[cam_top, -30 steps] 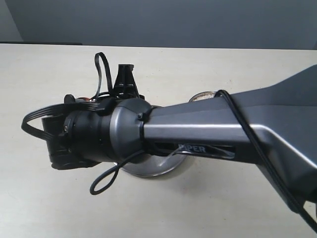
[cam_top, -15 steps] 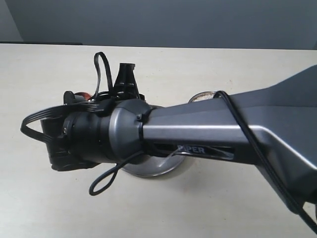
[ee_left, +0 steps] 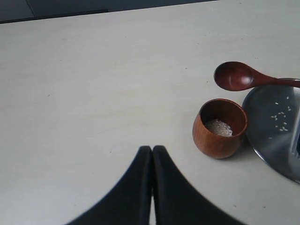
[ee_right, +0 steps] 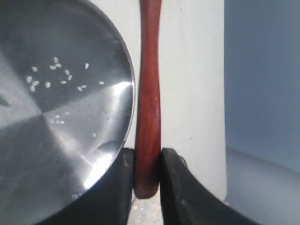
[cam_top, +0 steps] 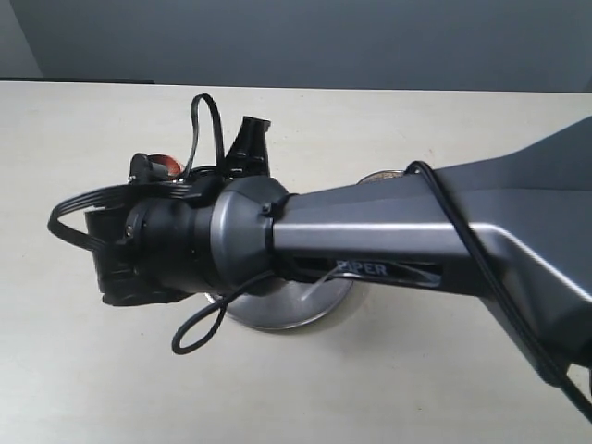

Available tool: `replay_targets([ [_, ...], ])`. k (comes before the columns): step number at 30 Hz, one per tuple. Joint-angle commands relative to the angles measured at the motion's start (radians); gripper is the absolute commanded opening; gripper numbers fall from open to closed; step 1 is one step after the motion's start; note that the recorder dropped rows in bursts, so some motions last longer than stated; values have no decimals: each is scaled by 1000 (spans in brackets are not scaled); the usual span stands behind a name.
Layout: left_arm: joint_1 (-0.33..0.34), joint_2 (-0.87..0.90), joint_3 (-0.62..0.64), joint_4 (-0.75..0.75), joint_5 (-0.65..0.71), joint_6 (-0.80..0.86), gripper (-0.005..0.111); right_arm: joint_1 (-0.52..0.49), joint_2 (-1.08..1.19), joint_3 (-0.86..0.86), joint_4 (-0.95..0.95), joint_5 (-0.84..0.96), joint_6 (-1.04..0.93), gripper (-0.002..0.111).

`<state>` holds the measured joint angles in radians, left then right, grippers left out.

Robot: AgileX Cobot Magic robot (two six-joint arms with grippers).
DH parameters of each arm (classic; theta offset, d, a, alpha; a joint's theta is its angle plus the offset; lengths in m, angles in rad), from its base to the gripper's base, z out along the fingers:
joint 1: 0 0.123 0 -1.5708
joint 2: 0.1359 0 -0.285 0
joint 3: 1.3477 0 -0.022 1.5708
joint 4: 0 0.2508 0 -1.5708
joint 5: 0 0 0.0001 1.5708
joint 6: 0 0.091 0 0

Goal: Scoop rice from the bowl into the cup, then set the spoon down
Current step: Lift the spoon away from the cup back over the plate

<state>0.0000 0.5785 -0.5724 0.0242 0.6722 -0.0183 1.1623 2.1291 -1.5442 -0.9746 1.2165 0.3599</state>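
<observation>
Left gripper (ee_left: pixel 152 152), pressed shut and empty, is shown with the cup (ee_left: pixel 213 140) ahead of its fingertips and off to one side. A little rice (ee_left: pixel 219 127) is seen inside the cup. Just beyond the cup the spoon (ee_left: pixel 239 76) is held with its bowl emptied and its handle crossing the plate (ee_left: pixel 272 136) rim. The handle's end is clamped by the right gripper (ee_right: pixel 147 157). Over the last second the right wrist is seen shifted and slightly turned. Pouring is judged finished, and the set-down is judged to be starting.
</observation>
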Motion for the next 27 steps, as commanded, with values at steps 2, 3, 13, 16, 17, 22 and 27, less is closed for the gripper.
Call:
replay_targets([
  [2,-4,3,-7,4,-14,0,0,-78,-26,3,151,5,156,-1],
  [3,-4,3,-7,4,-14,0,0,-99,-32,3,212,5,166,-1],
  [13,-4,3,-7,4,-14,0,0,-202,-66,3,643,-6,19,-1],
  [16,-4,3,-7,4,-14,0,0,-222,-46,3,734,-4,-8,-1],
  [17,-4,3,-7,4,-14,0,0,-224,-41,3,749,-6,-16,-1],
  [22,-4,3,-7,4,-14,0,0,-224,-18,5,751,-19,-16,-1],
  [27,-4,3,-7,4,-14,0,0,-243,13,5,739,-16,-16,-1],
])
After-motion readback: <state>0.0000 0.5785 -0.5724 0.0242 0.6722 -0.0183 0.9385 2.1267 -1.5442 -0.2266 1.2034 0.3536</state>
